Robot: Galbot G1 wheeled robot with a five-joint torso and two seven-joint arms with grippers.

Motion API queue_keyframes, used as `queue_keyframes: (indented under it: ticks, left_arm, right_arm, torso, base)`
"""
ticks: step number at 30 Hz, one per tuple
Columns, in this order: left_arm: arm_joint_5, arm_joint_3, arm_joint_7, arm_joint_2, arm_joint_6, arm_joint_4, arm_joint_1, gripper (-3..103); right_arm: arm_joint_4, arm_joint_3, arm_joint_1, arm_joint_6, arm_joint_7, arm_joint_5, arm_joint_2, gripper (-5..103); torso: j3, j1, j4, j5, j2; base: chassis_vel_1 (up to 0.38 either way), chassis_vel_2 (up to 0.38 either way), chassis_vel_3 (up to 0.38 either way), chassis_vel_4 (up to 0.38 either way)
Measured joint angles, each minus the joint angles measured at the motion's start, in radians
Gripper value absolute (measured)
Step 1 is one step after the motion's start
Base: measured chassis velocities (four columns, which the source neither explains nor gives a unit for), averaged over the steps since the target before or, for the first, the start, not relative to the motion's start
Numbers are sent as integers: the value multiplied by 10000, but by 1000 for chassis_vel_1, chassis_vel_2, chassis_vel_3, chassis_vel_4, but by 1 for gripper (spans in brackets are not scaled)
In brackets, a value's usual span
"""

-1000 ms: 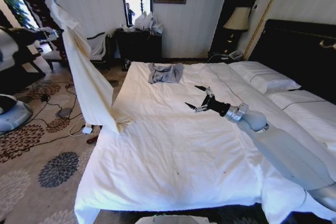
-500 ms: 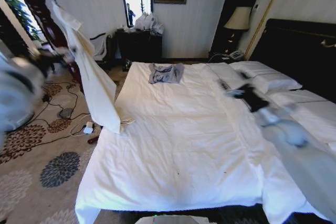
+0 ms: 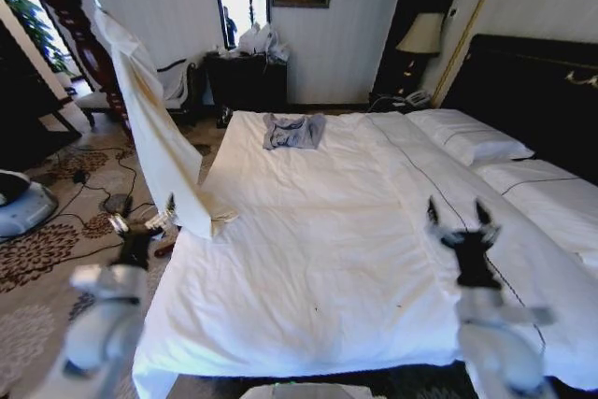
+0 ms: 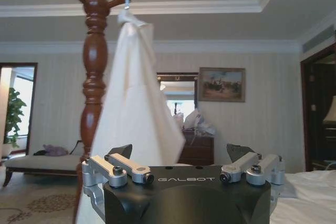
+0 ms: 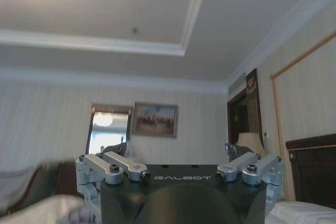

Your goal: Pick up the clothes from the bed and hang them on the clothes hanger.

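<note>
The cream clothes (image 3: 154, 128) hang from a peg of the reddish-brown wooden post (image 3: 65, 7), and their hem rests on the left edge of the bed (image 3: 327, 268). In the left wrist view the clothes (image 4: 134, 103) drape from the silver hook of the clothes hanger (image 4: 126, 1); its body is hidden under the fabric. My left gripper (image 3: 140, 223) stands open, low beside the bed's left edge and below the clothes; its fingers (image 4: 119, 151) show spread in the left wrist view. My right gripper (image 3: 458, 215) stands open over the bed's near right part, holding nothing.
A small blue-grey garment (image 3: 293, 130) lies at the bed's far end. White pillows (image 3: 467, 137) and the dark headboard (image 3: 533, 91) are on the right. Cables and a round white base (image 3: 19, 205) lie on the patterned carpet at left. A dark dresser (image 3: 248, 77) stands by the far wall.
Both arms have dropped and pulled back toward me: the right from over the bed's middle, the left from up by the post. The clothes stay hanging.
</note>
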Motion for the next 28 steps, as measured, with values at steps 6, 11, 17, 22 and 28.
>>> queue_keyframes:
  ticks: [6, 11, 17, 22, 28]
  left_arm:
    - [773, 471, 492, -758, 0, -550, 206, 100]
    - [635, 498, 1483, -1126, 29, -716, 363, 100]
    - [568, 483, 1531, -1113, 33, -717, 353, 100]
    - [533, 478, 1530, -1081, 52, -707, 336, 100]
    - [508, 475, 1524, -1056, 73, -695, 322, 100]
  right_arm:
    - [355, -614, -267, -67, 429, -1048, 399, 100]
    - [586, -681, -350, -223, 431, -1192, 396, 100]
    - [587, -676, -330, -246, 410, -1176, 363, 100]
    - [583, -673, -314, -255, 393, -1143, 343, 100]
    - [574, -671, -302, -262, 381, -1122, 327, 100]
  torso:
    - [1, 4, -3, 1, -1]
    - [1, 3, -2, -1, 0]
    - [2, 4, -2, -1, -2]
    - [2, 5, -2, -2, -2]
    - [2, 4, -2, -1, -2]
  base:
    - [0, 0, 0, 0]
    - [0, 0, 0, 0]
    - [0, 0, 0, 0]
    - [0, 0, 0, 0]
    - [0, 0, 0, 0]
